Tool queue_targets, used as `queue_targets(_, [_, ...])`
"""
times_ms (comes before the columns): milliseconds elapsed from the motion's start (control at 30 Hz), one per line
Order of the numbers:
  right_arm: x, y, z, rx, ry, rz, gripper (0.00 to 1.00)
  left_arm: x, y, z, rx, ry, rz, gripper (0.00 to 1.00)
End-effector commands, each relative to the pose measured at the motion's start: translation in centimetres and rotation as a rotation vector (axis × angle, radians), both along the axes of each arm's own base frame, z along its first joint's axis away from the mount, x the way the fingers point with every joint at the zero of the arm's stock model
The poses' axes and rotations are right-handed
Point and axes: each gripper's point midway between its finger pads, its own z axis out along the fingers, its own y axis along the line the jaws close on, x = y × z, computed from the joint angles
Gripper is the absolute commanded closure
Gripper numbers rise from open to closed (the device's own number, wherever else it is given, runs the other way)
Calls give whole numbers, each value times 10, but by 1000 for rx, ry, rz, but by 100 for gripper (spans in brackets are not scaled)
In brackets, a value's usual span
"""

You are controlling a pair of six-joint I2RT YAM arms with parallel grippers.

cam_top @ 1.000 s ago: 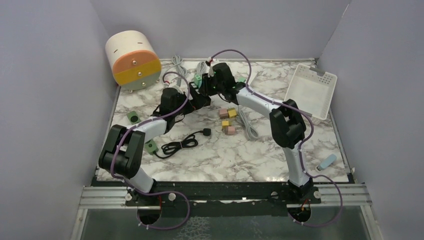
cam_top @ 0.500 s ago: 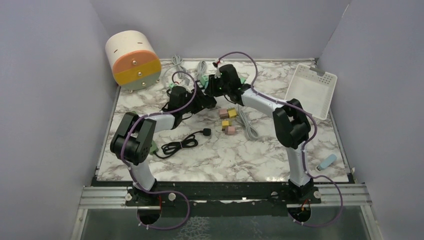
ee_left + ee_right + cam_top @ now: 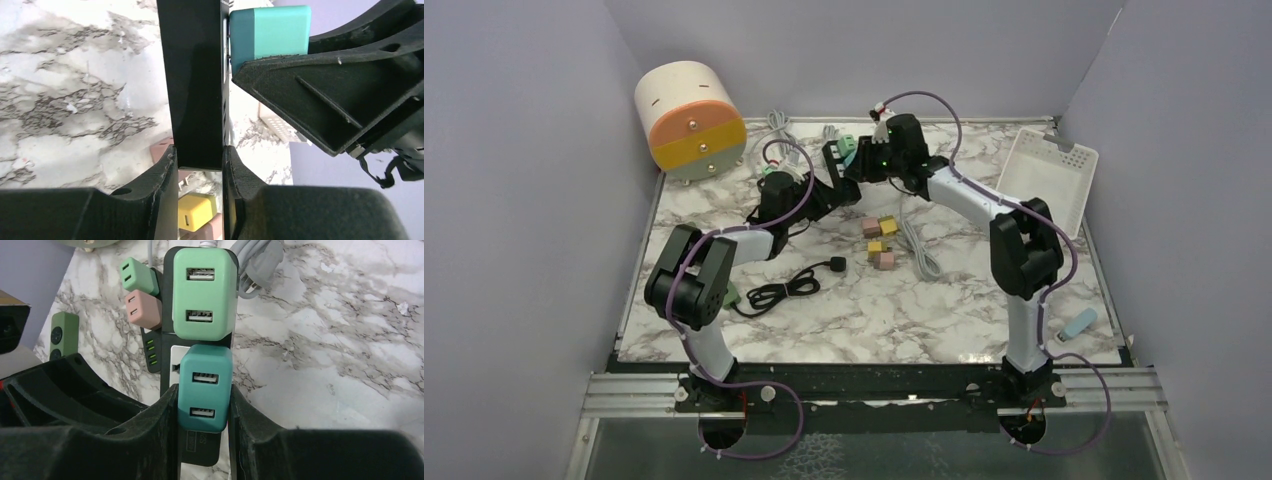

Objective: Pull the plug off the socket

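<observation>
We have one fixed camera high above and behind the arm bases, tilted down over the whole marble table, far enough back that both arms fit. The left wrist camera sits just behind the left gripper and looks out along its fingers, so close that the power strip pinched there, edge-on, fills the middle. The right wrist camera rides likewise behind the right gripper, facing the strip's socket side. Both wrist views share the teal plug: between the right gripper's fingers, just beyond and right of the left gripper's tips. The overhead view shows that meeting point small.
</observation>
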Motion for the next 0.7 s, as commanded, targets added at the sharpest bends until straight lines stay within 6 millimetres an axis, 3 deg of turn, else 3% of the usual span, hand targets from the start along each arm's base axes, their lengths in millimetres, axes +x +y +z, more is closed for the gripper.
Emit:
queue_targets(0, [-51,23,153,268,-121,221,99,9,37,-42,80,105,182,100])
queue_targets(133, [-44,29,134,-168,-384,18,99,13,35,-36,72,99,180,100])
queue_targets(200, [-50,35,121,-295,-441,-34,99,15,34,-34,73,95,180,100])
queue_targets(300, [-62,35,107,-205,-352,3,99,18,34,-34,87,95,180,100])
queue_targets(467, [-94,13,122,330,-32,289,99,19,36,-39,104,100,186,100])
queue_targets(533, [-92,1,112,302,-14,278,99,20,36,-38,108,94,187,100])
queue_targets(667, [-89,-31,60,186,58,153,99,22,36,-32,118,72,179,100])
